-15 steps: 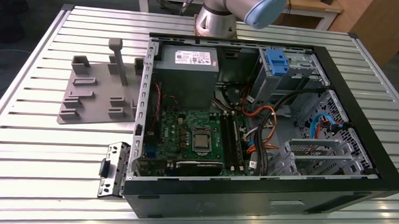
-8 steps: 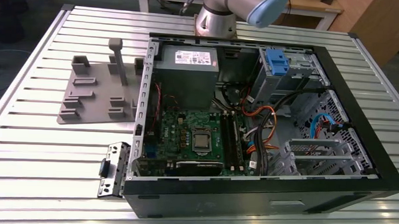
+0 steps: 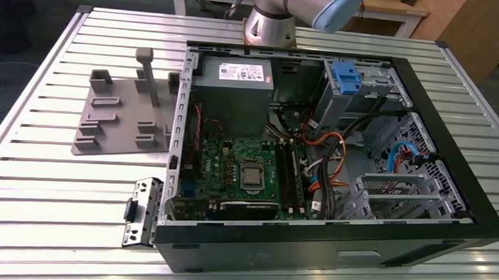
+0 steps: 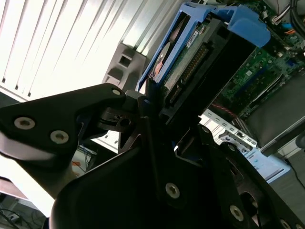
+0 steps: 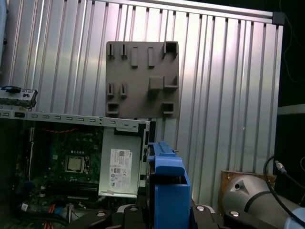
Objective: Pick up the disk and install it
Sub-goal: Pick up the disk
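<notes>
1. We see the claw (image 4: pixel 164 107) clamped tight on the disk (image 4: pixel 200 52), its fingers (image 4: pixel 148 112) pressing the blue-framed sides.
2. The disk hangs lifted clear of the open computer case (image 5: pixel 71 122); slatted worktop (image 5: pixel 224 95) lies beside it.

- The arm (image 3: pixel 270 25) shows a smooth, silver-grey cylindrical housing in the exterior view, topped by a rounded pale blue cap (image 3: pixel 337 9).
- In the first wrist view, another silver-grey joint housing (image 5: pixel 248 198) is barrel-shaped, and a thin black cable (image 5: pixel 267 183) curves across it.
- The gripper (image 4: pixel 164 112) is matte black in the second wrist view, built of flat, angular links with rounded corners.
- Small round silver screws (image 4: pixel 24 123) sit in its black plates, some in pairs.
</notes>
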